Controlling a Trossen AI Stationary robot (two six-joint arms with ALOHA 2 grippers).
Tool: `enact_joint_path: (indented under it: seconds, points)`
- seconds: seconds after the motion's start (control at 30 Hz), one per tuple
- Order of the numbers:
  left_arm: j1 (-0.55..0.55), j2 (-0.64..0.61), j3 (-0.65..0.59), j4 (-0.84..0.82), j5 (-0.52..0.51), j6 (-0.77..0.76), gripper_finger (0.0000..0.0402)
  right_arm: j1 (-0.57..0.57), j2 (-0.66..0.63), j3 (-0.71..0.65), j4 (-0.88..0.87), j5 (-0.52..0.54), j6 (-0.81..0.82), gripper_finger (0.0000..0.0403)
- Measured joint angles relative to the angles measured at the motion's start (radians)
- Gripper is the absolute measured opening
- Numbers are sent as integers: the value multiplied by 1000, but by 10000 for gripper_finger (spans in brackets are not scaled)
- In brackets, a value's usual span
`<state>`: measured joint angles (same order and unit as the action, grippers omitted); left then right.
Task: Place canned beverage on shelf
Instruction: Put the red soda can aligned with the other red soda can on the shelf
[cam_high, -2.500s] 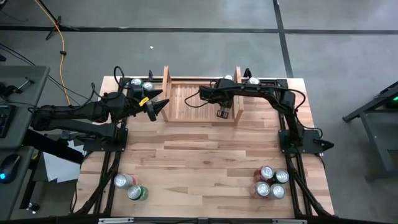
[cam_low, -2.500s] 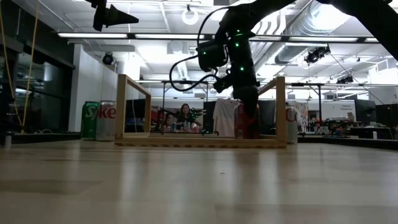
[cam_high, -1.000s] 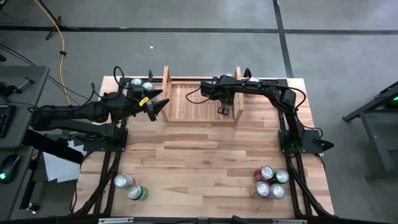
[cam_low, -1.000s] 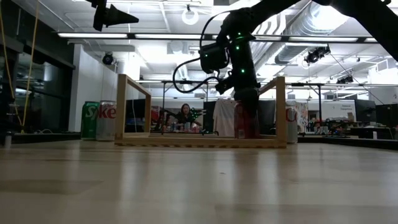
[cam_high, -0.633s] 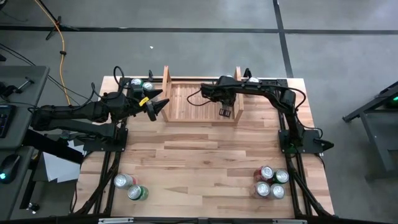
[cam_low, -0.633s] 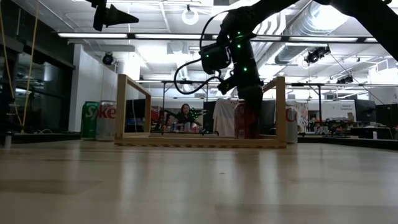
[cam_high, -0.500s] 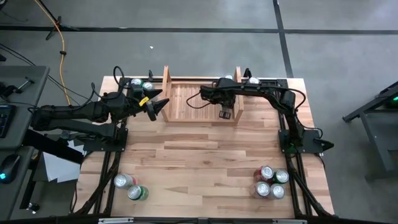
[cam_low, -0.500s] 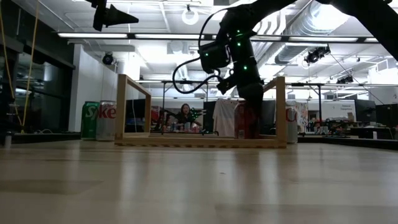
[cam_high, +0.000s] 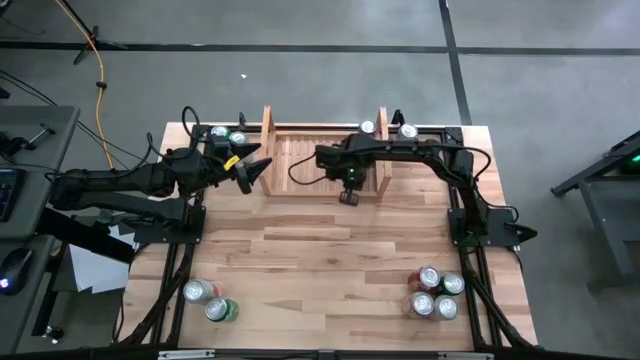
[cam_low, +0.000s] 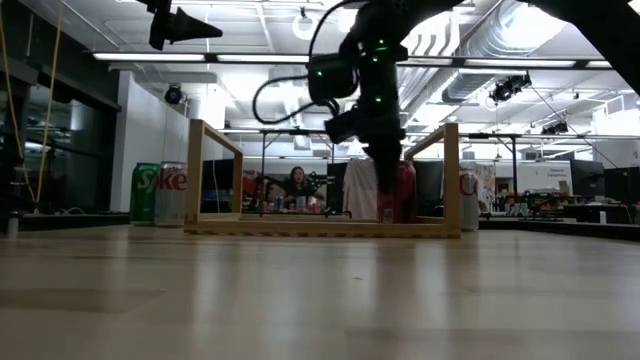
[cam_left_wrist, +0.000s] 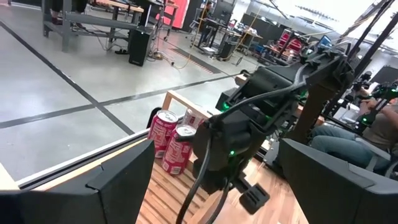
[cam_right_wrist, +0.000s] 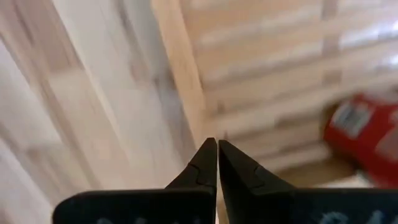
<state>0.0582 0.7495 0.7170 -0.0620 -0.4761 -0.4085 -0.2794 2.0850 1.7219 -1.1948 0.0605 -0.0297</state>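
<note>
The shelf (cam_high: 320, 160), a low pale wooden rack, stands at the table's far middle. A red can (cam_high: 368, 127) stands upright on its slats at the far right corner, also seen as a red can (cam_low: 405, 190) in the low view. My right gripper (cam_high: 348, 197) points down over the shelf's near rail (cam_right_wrist: 180, 74), shut and holding nothing, well clear of the can (cam_right_wrist: 367, 134). My left gripper (cam_high: 262, 168) hangs open and level, high off the shelf's left board, with nothing between its fingers.
A second red can (cam_high: 407, 130) stands on the shelf beside the first, and a silver can outside the shelf's right board. A green and a silver can (cam_high: 225, 134) stand at the far left. Two cans (cam_high: 210, 300) sit at the near left and several cans (cam_high: 437, 292) at the near right.
My right gripper has gone from the shelf's right end toward the table's near edge and a little left, turning at the wrist and staying shut. The red cans on the shelf have kept their places.
</note>
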Motion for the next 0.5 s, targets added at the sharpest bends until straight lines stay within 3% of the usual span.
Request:
enact_joint_path:
  seconds: [0.1, 0.3, 0.5]
  points:
    - [0, 0, 0, 0, -2, -6, 335, 0, 0, 24, 62, 45, -3, 0]
    - [0, 0, 0, 1, -9, -4, 335, -34, 1, 83, 110, 288, -101, 0]
    - [0, 0, 0, 8, -11, -1, 335, -101, 3, 83, 61, 304, -132, 0]
